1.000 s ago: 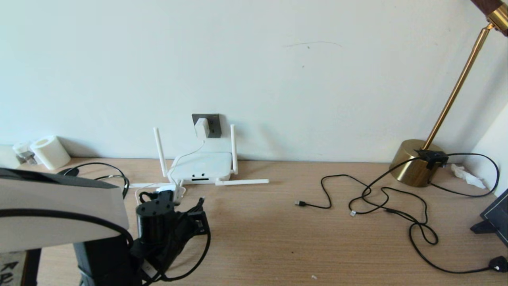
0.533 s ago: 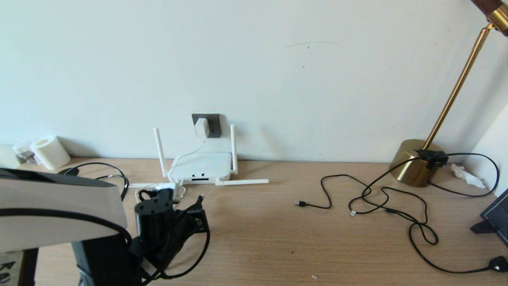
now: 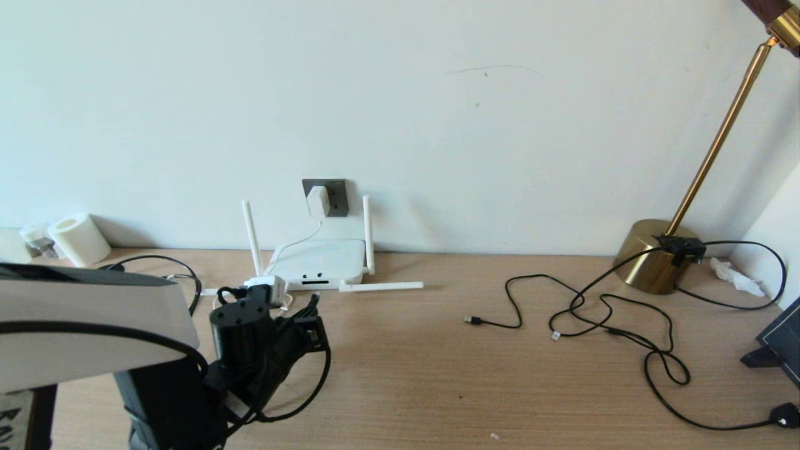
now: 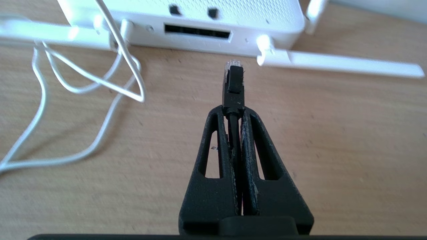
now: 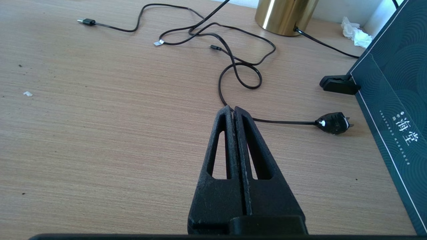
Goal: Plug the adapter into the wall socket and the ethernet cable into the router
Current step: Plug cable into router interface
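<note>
The white adapter [image 3: 317,201] sits plugged in the dark wall socket [image 3: 334,195], and its thin white cord [image 4: 100,86] runs down to the router [image 3: 320,261]. My left gripper [image 4: 233,111] is shut on the ethernet cable [image 4: 233,85] just behind its plug. The clear tip points at the router's [image 4: 267,30] front edge, a short way from the dark port slot [image 4: 196,32] and off to one side of it. In the head view the left gripper [image 3: 310,312] hovers low over the table in front of the router. The right gripper [image 5: 232,109] is shut and empty over the table's right part.
Two router antennas [image 4: 337,64] lie flat on the table on either side of the plug. Thin black USB cables [image 3: 594,312] sprawl at the right beside a brass lamp base [image 3: 653,253]. A dark box [image 5: 393,100] stands at the far right, a paper roll [image 3: 78,239] at the far left.
My left arm has crept a little closer to the router with the ethernet plug. Everything else has stayed in place.
</note>
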`<state>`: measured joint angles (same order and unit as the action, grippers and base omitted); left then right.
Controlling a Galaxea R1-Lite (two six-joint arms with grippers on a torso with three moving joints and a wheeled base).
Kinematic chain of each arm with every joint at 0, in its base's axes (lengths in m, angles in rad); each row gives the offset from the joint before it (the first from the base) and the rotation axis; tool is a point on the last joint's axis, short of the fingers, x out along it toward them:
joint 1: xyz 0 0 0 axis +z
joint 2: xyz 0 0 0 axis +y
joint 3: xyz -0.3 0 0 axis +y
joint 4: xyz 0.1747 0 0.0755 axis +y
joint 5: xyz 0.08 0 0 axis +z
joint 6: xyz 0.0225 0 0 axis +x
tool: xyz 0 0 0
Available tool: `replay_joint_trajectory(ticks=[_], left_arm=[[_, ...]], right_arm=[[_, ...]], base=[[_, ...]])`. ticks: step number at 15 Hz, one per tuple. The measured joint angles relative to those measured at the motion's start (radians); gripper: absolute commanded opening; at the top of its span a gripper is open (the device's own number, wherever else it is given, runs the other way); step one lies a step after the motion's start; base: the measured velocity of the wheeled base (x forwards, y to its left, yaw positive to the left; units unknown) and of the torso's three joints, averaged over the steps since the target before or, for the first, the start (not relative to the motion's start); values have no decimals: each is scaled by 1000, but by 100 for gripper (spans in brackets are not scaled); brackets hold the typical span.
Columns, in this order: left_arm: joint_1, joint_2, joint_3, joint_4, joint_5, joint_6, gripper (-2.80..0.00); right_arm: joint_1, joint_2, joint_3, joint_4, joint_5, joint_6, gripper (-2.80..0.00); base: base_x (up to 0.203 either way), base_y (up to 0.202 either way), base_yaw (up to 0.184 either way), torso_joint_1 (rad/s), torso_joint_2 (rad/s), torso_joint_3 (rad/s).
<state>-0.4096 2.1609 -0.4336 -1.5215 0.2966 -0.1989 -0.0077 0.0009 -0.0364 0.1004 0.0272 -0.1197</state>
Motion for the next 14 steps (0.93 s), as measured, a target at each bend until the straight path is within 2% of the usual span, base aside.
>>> replay_joint_trajectory(ticks=[14], left_arm=[[29, 33, -82, 0, -10, 4, -280]], right_arm=[[0, 0, 0, 0, 0, 2, -280]], base=[[0, 0, 0, 0, 0, 0]])
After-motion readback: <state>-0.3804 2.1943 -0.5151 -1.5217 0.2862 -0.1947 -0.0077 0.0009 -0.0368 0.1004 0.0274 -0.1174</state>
